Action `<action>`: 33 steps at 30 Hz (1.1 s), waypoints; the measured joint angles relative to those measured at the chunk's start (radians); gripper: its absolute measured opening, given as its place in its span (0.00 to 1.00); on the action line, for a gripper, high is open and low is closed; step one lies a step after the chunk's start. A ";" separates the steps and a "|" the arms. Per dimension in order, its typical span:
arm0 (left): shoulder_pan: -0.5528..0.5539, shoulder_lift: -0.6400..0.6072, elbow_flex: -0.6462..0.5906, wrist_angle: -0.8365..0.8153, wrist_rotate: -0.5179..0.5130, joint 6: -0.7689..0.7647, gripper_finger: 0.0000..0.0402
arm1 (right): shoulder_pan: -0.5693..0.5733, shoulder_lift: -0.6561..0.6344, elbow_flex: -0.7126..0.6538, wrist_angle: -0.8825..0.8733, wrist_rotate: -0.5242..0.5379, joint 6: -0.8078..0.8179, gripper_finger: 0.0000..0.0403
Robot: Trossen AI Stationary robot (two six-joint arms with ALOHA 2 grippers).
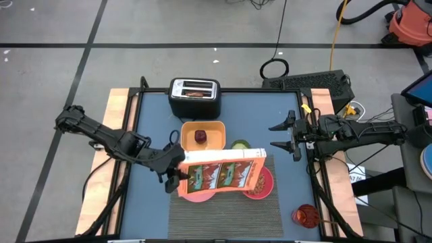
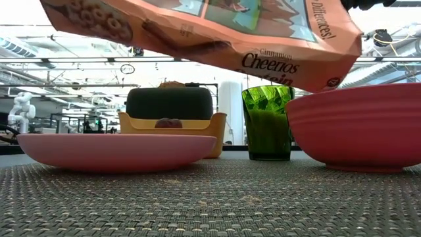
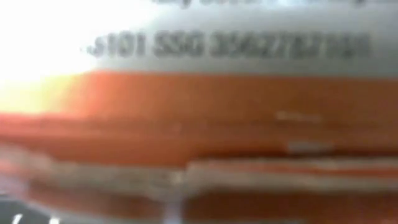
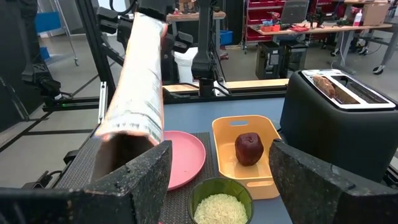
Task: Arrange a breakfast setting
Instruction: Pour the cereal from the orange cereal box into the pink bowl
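My left gripper (image 1: 175,172) is shut on the orange-red cereal box (image 1: 223,174) and holds it in the air over the dark grey ribbed placemat (image 1: 223,216). The box slants down toward the pink bowl (image 2: 358,128), its open end (image 4: 124,152) above the bowl. The round pink plate (image 2: 112,150) lies on the mat beneath the box. A dark-red fruit (image 4: 249,148) sits in a yellow tray (image 4: 273,134). Brown toast (image 4: 328,87) sticks up from the black toaster (image 1: 194,98). My right gripper (image 1: 271,135) waits open at the table's right, touching nothing. My left gripper holds the cereal box by its closed end (image 1: 185,177), the end toward the table's left, coming at it slantwise from the left and above. A dark finger shows against the front of the box. The box is lifted clear and tilted, open end lowest.
A green cup (image 4: 221,202) with pale grains stands between the bowl and the yellow tray. A small red object (image 1: 305,216) sits at the table's near right corner. Wooden rails (image 1: 118,135) run along both table sides.
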 joint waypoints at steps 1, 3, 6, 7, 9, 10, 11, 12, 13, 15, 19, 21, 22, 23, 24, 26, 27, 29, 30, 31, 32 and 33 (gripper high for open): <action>-0.003 0.000 0.000 0.001 -0.018 0.001 0.46 | 0.000 0.000 0.000 0.000 0.000 0.000 0.64; -0.006 0.000 0.000 0.002 -0.016 -0.004 0.46 | 0.000 0.000 0.000 0.000 0.000 0.000 0.64; 0.003 0.000 0.000 -0.005 0.035 -0.008 0.46 | 0.000 0.000 0.000 0.000 0.000 0.000 0.64; 0.002 0.000 0.000 -0.002 0.025 -0.006 0.46 | 0.000 0.000 0.000 0.000 0.000 0.000 0.64; -0.002 0.000 0.000 0.022 -0.002 -0.005 0.46 | 0.000 0.000 0.000 0.000 0.000 0.000 0.64; -0.004 0.000 0.000 0.026 0.002 0.001 0.46 | 0.000 0.000 0.000 0.000 0.000 0.000 0.64; -0.003 0.000 0.000 0.019 0.015 0.010 0.46 | 0.000 0.000 0.000 0.000 0.000 0.000 0.64; -0.001 0.000 0.000 0.002 0.025 0.016 0.46 | 0.000 0.000 0.000 0.000 0.000 0.000 0.64; 0.003 0.000 0.000 -0.018 0.022 0.014 0.46 | 0.000 0.000 0.000 0.000 0.000 0.000 0.64; 0.005 0.000 -0.001 -0.013 0.001 -0.004 0.46 | 0.000 0.000 0.000 0.000 0.000 0.000 0.64; 0.006 0.001 0.001 0.011 0.012 0.008 0.46 | 0.000 0.000 0.000 0.000 0.000 0.000 0.64; 0.007 0.002 0.000 0.000 0.020 0.009 0.46 | 0.000 0.000 0.000 0.000 0.000 0.000 0.64; 0.007 0.002 0.000 0.005 0.019 0.010 0.46 | 0.000 0.000 0.000 0.000 0.000 0.000 0.64; 0.007 0.001 0.000 0.011 0.014 0.009 0.46 | 0.000 0.000 0.000 0.000 0.000 0.000 0.64; 0.006 -0.001 0.000 0.014 0.005 0.009 0.46 | 0.000 0.000 0.000 0.000 0.000 0.000 0.64; 0.006 -0.003 0.000 0.005 0.005 0.009 0.46 | 0.000 0.000 0.000 0.000 0.000 0.000 0.64; 0.007 -0.003 0.000 0.000 0.007 0.009 0.46 | 0.000 0.000 0.000 0.000 0.000 0.000 0.64; 0.007 -0.002 0.000 0.002 0.008 0.005 0.46 | 0.000 0.000 0.000 0.000 0.000 0.000 0.64; 0.005 -0.003 0.000 0.006 0.010 0.005 0.46 | 0.000 0.000 0.000 0.000 0.000 0.000 0.64; 0.006 -0.003 0.000 0.003 0.014 0.006 0.46 | 0.000 0.000 0.000 0.000 0.000 0.000 0.64; 0.007 -0.003 0.000 -0.006 0.014 0.006 0.46 | 0.000 0.000 0.000 0.000 0.000 0.000 0.64; 0.009 -0.003 0.000 -0.019 0.013 0.005 0.46 | 0.000 0.000 0.000 0.000 0.000 0.000 0.64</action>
